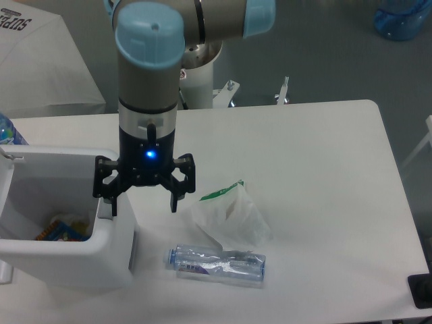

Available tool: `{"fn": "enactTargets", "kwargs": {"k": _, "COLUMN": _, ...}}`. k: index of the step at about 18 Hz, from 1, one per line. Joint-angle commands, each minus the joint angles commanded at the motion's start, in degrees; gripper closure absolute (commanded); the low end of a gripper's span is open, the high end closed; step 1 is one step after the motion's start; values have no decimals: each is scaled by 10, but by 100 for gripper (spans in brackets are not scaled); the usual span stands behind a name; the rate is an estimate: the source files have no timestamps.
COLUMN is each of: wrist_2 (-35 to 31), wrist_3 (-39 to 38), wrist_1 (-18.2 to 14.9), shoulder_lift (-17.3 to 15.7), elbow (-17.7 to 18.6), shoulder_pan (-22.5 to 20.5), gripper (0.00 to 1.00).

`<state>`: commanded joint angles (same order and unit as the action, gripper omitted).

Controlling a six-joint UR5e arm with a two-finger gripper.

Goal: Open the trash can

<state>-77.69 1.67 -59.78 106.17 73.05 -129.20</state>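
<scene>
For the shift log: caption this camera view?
Open gripper over the opened trash can's rim; bottle and bag alongside.

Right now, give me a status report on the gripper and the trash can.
Gripper open, over the bin's right rim. Trash can open, colourful trash visible inside. Clear bottle and crumpled plastic bag on table beside it, not in the way.

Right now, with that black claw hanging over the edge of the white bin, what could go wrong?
1. The open black two-finger gripper straddles the right wall of the boxy white plastic trash can; pushing down or sideways could shove or tip it.
2. The crumpled clear plastic bag lies just right of the gripper and could snag on a finger.
3. The crushed clear plastic bottle lies close by and could get knocked away.
</scene>
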Motion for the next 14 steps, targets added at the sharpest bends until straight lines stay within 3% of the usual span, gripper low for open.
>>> {"fn": "enactTargets", "kwargs": {"k": 5, "wrist_2": -83, "wrist_3": 52, "wrist_1": -11, "shoulder_lift": 2, "elbow": -23, "shoulder_pan": -15, "gripper": 0}}
{"fn": "enactTargets", "kwargs": {"k": 8, "wrist_2": -84, "wrist_3": 125, "wrist_1": -36, "shoulder_lift": 1, "elbow": -23, "shoulder_pan": -32, "gripper": 0}}
{"fn": "enactTargets", "kwargs": {"k": 14, "wrist_2": -88, "wrist_3": 164, "wrist_1": -37, "shoulder_lift": 2, "elbow": -19, "shoulder_pan": -55, "gripper": 0}}
